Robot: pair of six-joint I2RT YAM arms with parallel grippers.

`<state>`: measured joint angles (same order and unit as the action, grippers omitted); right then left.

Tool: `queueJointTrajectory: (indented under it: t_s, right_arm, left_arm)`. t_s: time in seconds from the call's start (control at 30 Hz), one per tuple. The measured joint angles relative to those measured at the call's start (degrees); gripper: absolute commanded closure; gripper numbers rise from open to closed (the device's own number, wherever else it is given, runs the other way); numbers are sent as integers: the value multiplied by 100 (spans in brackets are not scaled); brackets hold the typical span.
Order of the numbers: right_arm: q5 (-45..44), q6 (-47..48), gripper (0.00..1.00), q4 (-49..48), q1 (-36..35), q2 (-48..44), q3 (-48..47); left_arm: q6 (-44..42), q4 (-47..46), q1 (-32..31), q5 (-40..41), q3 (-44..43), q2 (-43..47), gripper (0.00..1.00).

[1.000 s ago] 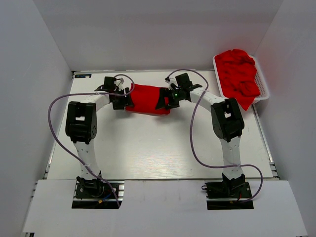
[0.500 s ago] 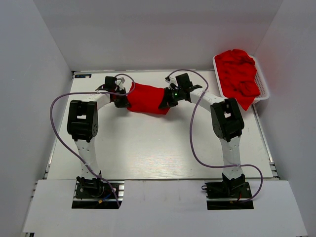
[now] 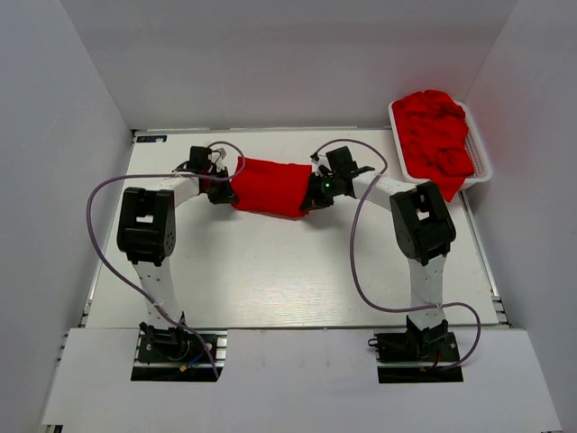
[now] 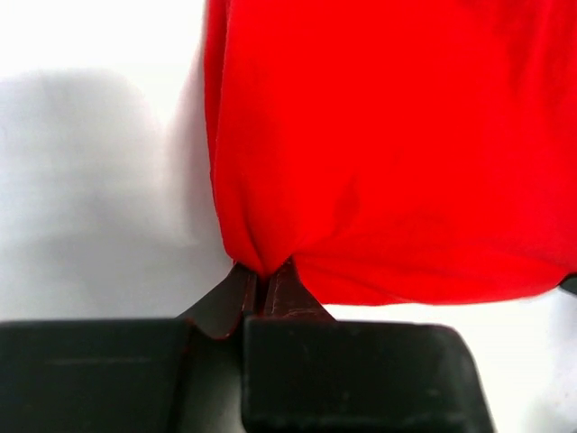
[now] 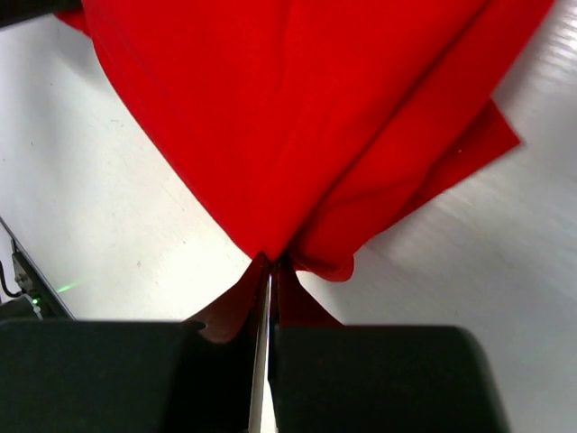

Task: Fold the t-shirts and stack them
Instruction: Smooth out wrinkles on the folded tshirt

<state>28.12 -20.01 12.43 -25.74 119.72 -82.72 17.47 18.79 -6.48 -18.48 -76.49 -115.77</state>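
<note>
Right gripper (image 3: pixel 313 188) shifted rightward; t-shirt (image 3: pixel 269 187) stretched over white table (image 3: pixel 270 271), grey walls (image 3: pixel 270 63).

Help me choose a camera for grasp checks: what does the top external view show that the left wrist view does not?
Only the top external view shows the white slotted plastic basket at the far right, heaped with more red t-shirts, and the right gripper holding the far end of the shirt being handled. Only the left wrist view shows the left gripper close up, its jaws shut tight on a gathered pinch of cloth. Both views show the bright red soft fabric t-shirt and the white table.
</note>
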Motion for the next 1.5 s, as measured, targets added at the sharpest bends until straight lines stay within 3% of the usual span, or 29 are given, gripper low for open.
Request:
queueJointTrajectory:
  t_s: [0.27,0.3,0.33,0.37,0.4,0.43,0.47,0.5,0.53,0.57,0.8,1.03,1.2,1.33,1.5]
  right_arm:
    - [-68,2,100,-44,46,-140,195]
    - [-48,4,100,-13,55,-140,199]
    - [-33,7,94,0,55,-140,199]
    - [-20,13,81,9,57,-140,197]
    - [-7,26,72,24,59,-140,190]
    - [-20,52,66,63,59,-140,184]
    - [-39,85,61,136,70,-155,184]
    - [-63,127,41,229,90,-173,179]
    - [-83,118,12,334,107,-201,155]
    - [-109,164,10,450,129,-229,96]
    - [-149,313,10,857,173,-651,-763]
    - [494,306,10,636,76,-872,-1198]
    - [1069,144,10,192,-76,-562,-1196]
    - [1517,-44,10,-393,-129,-122,-1110]
    - [1779,-122,10,-820,-94,380,-938]
  left_arm:
    - [190,-120,-9,-35,693,457,100]
    - [205,-111,-9,-52,732,485,94]
    - [212,-83,-9,-70,752,501,81]
    - [203,-57,-11,-83,754,511,58]
    - [188,-26,-13,-81,754,525,26]
    - [197,68,-17,-48,750,555,0]
    - [271,142,-9,-129,723,638,0]
    - [282,251,-15,-2,684,780,0]
    - [297,402,-13,90,632,896,0]
    - [297,566,-7,184,562,1012,0]
    - [310,1246,37,743,-505,1482,0]
    - [461,601,-13,-118,-863,1357,0]
    - [708,-181,-85,-846,-1010,511,0]
    - [868,-739,-149,-1298,-1635,-654,0]
    - [977,-883,-168,-1410,-2181,-1639,0]
